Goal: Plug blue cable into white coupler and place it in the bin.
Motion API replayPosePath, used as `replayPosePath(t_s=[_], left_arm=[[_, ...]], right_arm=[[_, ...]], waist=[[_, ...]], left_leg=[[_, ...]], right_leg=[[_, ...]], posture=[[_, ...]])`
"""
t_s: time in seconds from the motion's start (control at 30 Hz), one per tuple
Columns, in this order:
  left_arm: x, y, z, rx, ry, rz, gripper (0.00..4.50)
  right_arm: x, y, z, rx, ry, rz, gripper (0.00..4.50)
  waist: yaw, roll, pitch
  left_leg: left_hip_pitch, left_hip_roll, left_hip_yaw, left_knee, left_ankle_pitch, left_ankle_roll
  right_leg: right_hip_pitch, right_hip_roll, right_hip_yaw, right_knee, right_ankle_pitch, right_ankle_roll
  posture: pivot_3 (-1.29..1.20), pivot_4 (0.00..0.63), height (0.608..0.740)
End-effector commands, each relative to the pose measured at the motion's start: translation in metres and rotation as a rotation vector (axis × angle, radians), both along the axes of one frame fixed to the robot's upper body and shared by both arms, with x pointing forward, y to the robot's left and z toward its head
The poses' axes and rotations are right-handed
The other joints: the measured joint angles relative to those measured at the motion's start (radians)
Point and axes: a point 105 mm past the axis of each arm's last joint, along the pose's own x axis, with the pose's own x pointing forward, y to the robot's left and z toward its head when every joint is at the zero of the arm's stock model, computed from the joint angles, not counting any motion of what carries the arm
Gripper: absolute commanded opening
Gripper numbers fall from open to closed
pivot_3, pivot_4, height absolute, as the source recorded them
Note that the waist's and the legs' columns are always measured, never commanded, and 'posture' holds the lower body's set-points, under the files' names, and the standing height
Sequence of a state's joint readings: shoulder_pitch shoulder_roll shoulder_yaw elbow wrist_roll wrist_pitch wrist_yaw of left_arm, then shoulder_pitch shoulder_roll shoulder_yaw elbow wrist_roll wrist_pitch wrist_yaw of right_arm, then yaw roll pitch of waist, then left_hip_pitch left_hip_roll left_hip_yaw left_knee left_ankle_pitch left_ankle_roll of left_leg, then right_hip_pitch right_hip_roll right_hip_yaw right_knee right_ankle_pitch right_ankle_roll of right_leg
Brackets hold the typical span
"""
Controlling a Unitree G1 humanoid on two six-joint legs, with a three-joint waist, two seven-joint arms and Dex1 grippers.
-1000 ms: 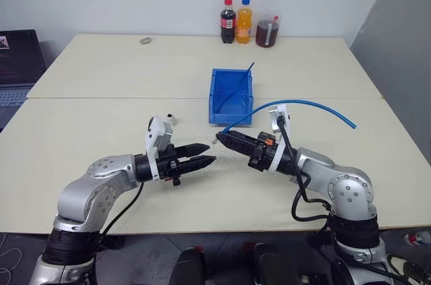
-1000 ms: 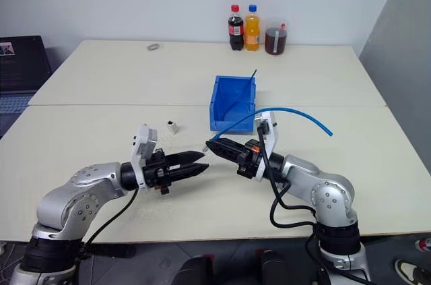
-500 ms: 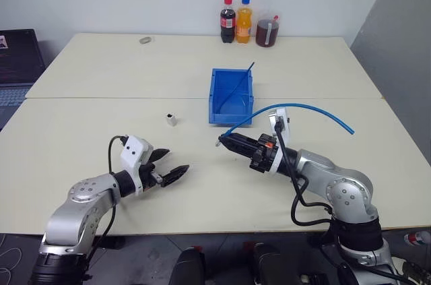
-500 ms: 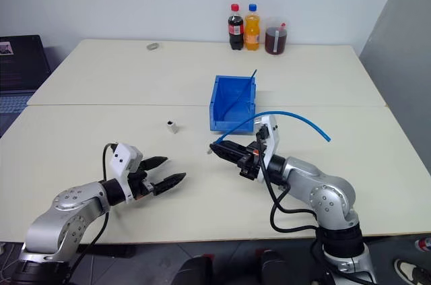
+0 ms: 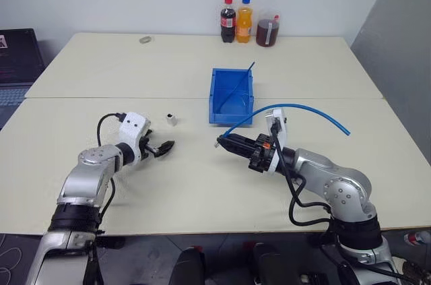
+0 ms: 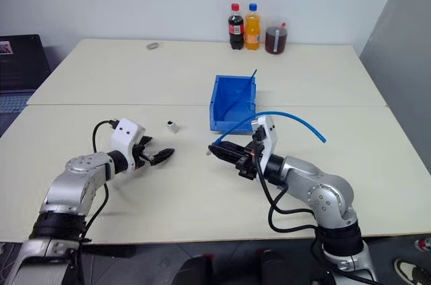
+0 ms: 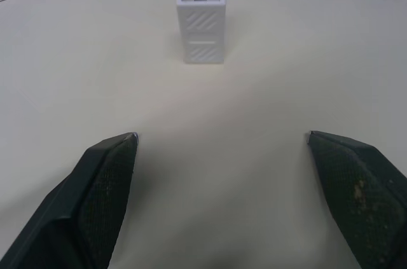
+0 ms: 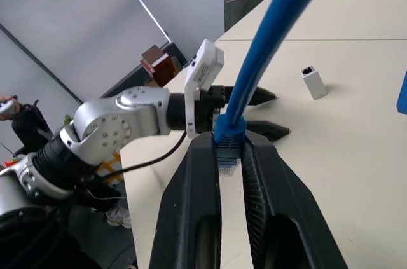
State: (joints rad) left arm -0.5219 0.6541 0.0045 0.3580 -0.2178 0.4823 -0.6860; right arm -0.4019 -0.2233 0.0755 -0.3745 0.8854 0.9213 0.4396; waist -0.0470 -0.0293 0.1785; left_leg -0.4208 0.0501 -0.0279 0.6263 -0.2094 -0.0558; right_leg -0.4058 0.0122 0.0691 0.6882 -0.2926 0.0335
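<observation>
The white coupler [image 5: 172, 120] stands on the table left of the bin [image 5: 214, 98], its dark socket facing up. That gripper [image 5: 165, 147] is open and empty, a short way in front of the coupler [image 7: 202, 21] and apart from it. My right gripper [image 5: 224, 141] hovers over the middle of the table, shut on the blue cable [image 5: 303, 106] just behind its clear plug [image 8: 227, 154]. The cable arcs up and off to the right, its far end well above the table. A short darker blue cable piece [image 5: 237, 86] leans inside the bin.
Two bottles [image 5: 227, 20] [image 5: 244, 20] and a jar of dark liquid [image 5: 267, 31] stand at the table's far edge. A small ring [image 5: 145, 40] lies far left. A laptop [image 5: 17, 49] sits off the left side.
My left gripper has opened wide and swung left and forward, away from the right gripper, to face the coupler. The right gripper has kept its place with the cable.
</observation>
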Motion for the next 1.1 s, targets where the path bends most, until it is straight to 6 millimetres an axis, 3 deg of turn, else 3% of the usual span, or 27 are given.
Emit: replayPosePath(t_s=[0.03, 0.23, 0.77, 1.1], left_arm=[[0.019, -0.010, 0.002, 0.012, 0.016, -0.038, 4.50], [0.038, -0.023, 0.011, 0.017, 0.012, -0.094, 4.50], [0.057, -0.043, 0.015, 0.009, 0.003, -0.128, 4.50], [0.060, -0.041, 0.012, -0.004, -0.004, -0.088, 2.23]], right_arm=[[-0.005, 0.000, 0.011, 0.026, -0.045, 0.011, 0.18], [-0.006, 0.000, 0.011, 0.025, -0.048, 0.004, 0.18], [-0.007, 0.001, 0.010, 0.026, -0.046, -0.001, 0.18], [-0.009, 0.001, 0.009, 0.026, -0.044, -0.005, 0.18]], waist=[[0.006, 0.000, 0.000], [0.015, 0.000, 0.000], [0.015, 0.000, 0.000], [0.015, 0.000, 0.000]], left_leg=[[0.000, 0.000, 0.000, 0.000, 0.000, 0.000], [-0.001, -0.001, 0.000, 0.001, 0.000, 0.000], [-0.002, -0.001, -0.001, 0.002, 0.000, 0.000], [-0.002, -0.001, -0.001, 0.002, 0.000, 0.000]], right_leg=[[0.000, 0.000, 0.000, 0.000, 0.000, 0.000], [0.000, 0.000, 0.000, 0.000, 0.000, 0.000], [0.000, 0.000, 0.000, 0.000, 0.000, 0.000], [0.000, 0.000, 0.000, 0.001, 0.000, 0.000]], posture=[[0.00, 0.150, 0.740], [0.00, 0.150, 0.740], [0.00, 0.150, 0.740], [0.00, 0.150, 0.740]])
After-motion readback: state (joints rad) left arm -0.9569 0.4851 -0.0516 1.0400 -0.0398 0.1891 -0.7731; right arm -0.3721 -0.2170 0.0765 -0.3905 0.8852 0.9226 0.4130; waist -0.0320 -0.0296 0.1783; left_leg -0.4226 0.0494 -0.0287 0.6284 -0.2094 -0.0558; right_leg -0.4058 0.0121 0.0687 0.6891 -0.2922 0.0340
